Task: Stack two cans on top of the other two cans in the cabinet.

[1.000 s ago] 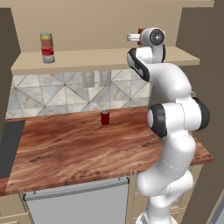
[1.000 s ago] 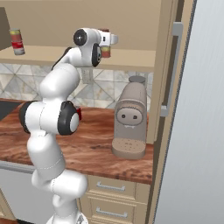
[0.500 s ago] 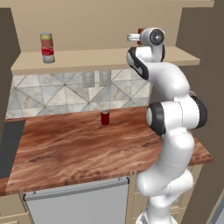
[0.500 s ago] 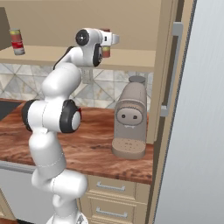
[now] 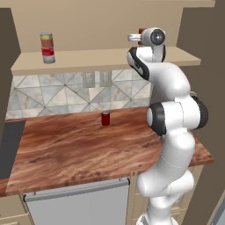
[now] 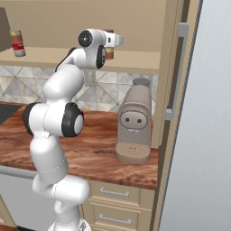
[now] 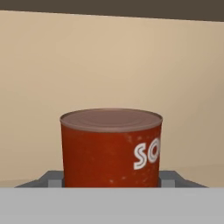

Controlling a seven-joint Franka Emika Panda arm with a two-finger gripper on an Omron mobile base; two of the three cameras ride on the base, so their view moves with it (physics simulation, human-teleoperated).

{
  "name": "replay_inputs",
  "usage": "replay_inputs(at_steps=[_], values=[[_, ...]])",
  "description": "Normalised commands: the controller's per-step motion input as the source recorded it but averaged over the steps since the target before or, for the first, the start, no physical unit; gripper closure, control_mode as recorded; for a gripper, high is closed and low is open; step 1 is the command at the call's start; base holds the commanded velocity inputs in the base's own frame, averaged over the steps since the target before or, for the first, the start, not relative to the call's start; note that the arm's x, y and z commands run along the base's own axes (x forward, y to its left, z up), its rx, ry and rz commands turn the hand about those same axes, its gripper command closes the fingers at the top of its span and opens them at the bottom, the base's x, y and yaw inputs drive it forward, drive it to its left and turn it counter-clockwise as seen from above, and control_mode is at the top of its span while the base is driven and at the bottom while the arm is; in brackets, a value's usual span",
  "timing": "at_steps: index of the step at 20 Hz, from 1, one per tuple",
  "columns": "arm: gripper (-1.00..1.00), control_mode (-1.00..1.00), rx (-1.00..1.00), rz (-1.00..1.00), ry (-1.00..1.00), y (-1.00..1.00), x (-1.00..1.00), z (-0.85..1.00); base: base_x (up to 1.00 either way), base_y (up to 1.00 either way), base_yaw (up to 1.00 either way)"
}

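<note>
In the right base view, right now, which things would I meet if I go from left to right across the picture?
Stacked cans on the shelf → robot arm → gripper → coffee machine → tall grey door with a handle.

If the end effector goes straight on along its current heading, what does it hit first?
Most likely the red can, centred right ahead of the end effector in the hand view; the cabinet's tan back panel lies behind it. The exact gap is unclear.
</note>
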Motion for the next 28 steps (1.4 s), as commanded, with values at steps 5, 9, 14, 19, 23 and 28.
replay_inputs(at_steps=[5,9,14,19,23,28], values=[[1.0,-1.0,-0.01,0.0,-0.06,-0.02,-0.01,0.0,0.0,0.0,0.0],[1.0,-1.0,0.0,0.0,-0.04,0.0,-0.03,-0.04,0.0,0.0,0.0],[1.0,-1.0,0.0,0.0,0.0,0.0,0.0,-0.14,0.0,0.0,0.0],[1.0,-1.0,0.0,0.0,0.0,0.0,0.0,-0.12,0.0,0.0,0.0],[1.0,-1.0,0.0,0.0,0.0,0.0,0.03,-0.14,0.0,0.0,0.0],[-1.0,-1.0,0.0,0.0,0.0,0.0,0.12,-0.11,0.0,0.0,0.0]])
